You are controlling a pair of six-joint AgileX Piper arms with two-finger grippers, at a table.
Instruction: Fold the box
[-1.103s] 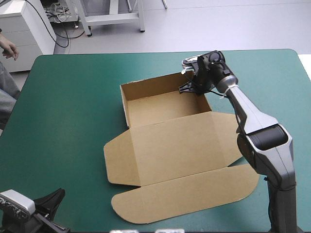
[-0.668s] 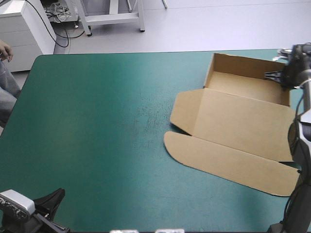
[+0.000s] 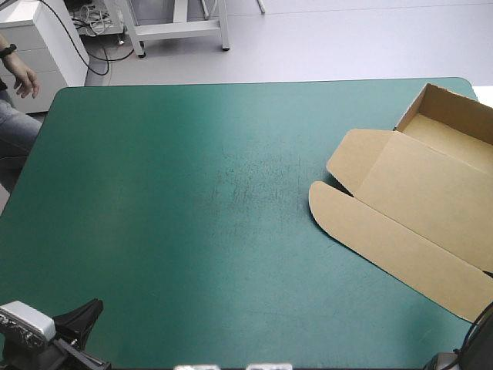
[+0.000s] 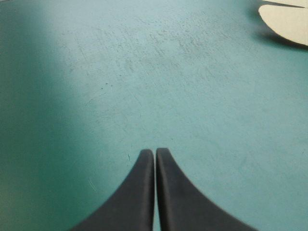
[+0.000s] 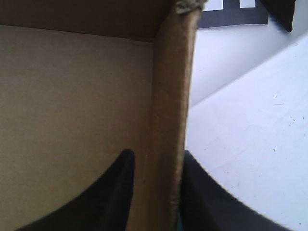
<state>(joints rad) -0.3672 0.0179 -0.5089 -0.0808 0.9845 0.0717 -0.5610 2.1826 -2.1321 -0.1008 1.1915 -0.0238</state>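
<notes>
Teal-green table cover (image 3: 192, 216) is mostly bare, so not much going on in the middle. The brown box (image 3: 416, 200) sits way over at the table's right edge, an open tray (image 3: 454, 131) with its walls up and the lid (image 3: 431, 193) lying flat on the cover. A long rounded flap (image 3: 385, 239) runs along the lid's near side. The tray end runs out of the high view, so I can't tell how much of it hangs past the edge.

The left gripper (image 4: 155, 153) has its two black fingers pressed together into one point with nothing between them. Straight ahead of them and under them is only cover. The rounded tip of the flap (image 4: 286, 21) shows far ahead and off to one side, well apart from the fingertips. In the high view that gripper (image 3: 81, 316) sits low at the near left corner.

The right gripper (image 5: 158, 153) is opening around one upright wall (image 5: 171, 96) of the tray, and the board stands right between the fingers. One finger (image 5: 110, 192) is inside, over the tray floor (image 5: 72, 96), and the other finger (image 5: 207, 192) is outside the wall. The wall meets another wall at a corner just ahead of the fingertips.
</notes>
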